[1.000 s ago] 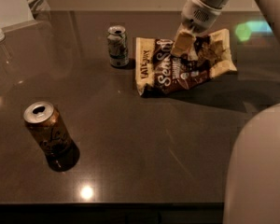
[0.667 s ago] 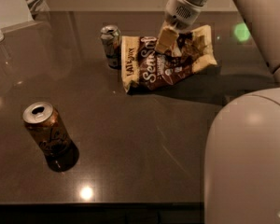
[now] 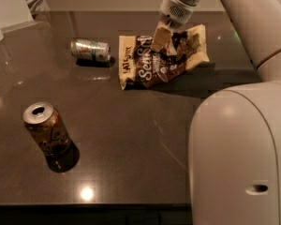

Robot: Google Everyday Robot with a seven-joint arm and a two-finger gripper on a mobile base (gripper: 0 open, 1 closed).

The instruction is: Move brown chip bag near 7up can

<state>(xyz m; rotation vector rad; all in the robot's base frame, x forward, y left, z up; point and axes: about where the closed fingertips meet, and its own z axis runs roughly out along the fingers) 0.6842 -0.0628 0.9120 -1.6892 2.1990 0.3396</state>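
The brown chip bag [image 3: 150,69] is at the far middle of the dark counter [image 3: 131,144], its left end just beside the 7up can [image 3: 90,49], which lies on its side. My gripper [image 3: 166,40] sits over the bag's upper middle, opening. A brown-orange can [image 3: 46,129] stands upright well apart, near left.

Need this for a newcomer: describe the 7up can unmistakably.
On the far side of the dark table, the tool is opening over a chip bag. Just left lies the 7up can: silver-green and on its side, unlike the upright brown can in front.
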